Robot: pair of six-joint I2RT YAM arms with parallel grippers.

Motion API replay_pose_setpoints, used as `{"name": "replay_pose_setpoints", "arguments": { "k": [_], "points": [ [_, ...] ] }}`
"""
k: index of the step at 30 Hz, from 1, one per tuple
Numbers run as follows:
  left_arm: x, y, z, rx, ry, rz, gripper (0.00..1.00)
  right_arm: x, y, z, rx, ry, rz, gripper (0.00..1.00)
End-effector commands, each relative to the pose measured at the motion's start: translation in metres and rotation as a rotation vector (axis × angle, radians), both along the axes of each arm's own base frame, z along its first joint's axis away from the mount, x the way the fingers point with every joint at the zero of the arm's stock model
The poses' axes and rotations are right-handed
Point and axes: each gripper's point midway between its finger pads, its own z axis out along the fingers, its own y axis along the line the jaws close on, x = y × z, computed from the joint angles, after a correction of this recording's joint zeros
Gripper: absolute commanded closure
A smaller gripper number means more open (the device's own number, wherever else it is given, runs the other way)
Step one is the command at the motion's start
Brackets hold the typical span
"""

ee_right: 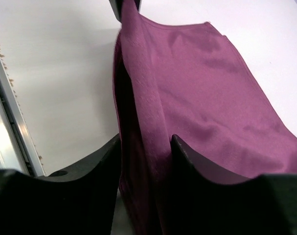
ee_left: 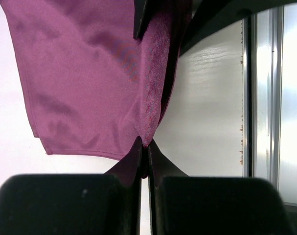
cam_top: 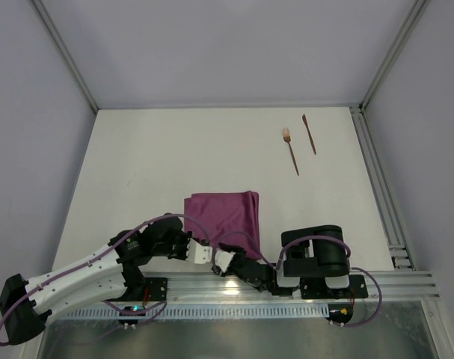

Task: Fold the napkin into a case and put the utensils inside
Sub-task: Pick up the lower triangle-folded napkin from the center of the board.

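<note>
Table (cam_top: 152, 164): white surface, walled on three sides. An aluminium rail runs along the near edge, where both arm bases are bolted.

Napkin (cam_top: 225, 212): magenta-purple cloth, roughly square and folded over. It lies flat on the near half of the table, slightly right of centre. Its near edge is drawn up off the surface into a raised ridge, seen in both wrist views (ee_left: 79, 73) (ee_right: 202, 98). The far part rests on the table.

Left gripper (cam_top: 206, 250): positioned at the near edge of the napkin, at its left corner. In the left wrist view the gripper (ee_left: 144, 147) has its jaws brought fully together, with the ridge of cloth pinched between the tips. The napkin spreads away from the tips to the far left.

Right gripper (cam_top: 230, 258): just beside the left gripper, on the same near edge. In the right wrist view the gripper (ee_right: 143, 142) has its jaws standing partly apart, one on each side of the raised fold. Cloth fills the gap between them. Whether the pads press on the cloth cannot be determined.

Fork (cam_top: 290, 149) and knife (cam_top: 309, 134): copper-coloured, lying side by side near the far right of the table. They are apart from each other and well away from the napkin and both grippers.
</note>
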Motion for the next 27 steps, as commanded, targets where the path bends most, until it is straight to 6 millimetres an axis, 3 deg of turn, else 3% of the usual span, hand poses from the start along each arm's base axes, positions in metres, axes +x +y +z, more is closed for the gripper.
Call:
{"name": "replay_pose_setpoints", "arguments": {
  "k": [1,4,11,21,27],
  "points": [
    [0.003,-0.004,0.014,-0.035,-0.011,0.003,1.00,0.008,-0.014,0.024,0.150,0.020,-0.083,0.53],
    [0.003,-0.001,0.012,-0.025,-0.010,0.007,1.00,0.008,-0.032,0.018,0.119,0.046,-0.102,0.54],
    [0.006,0.002,0.012,-0.015,-0.021,0.020,1.00,0.007,-0.048,0.016,0.110,0.091,-0.133,0.54],
    [0.009,0.011,0.004,0.023,-0.029,0.036,1.00,0.004,-0.078,-0.003,0.013,0.195,-0.204,0.56],
    [0.011,0.017,0.003,0.031,-0.030,0.055,1.00,-0.003,-0.083,-0.010,-0.023,0.251,-0.201,0.56]
  ]
}}
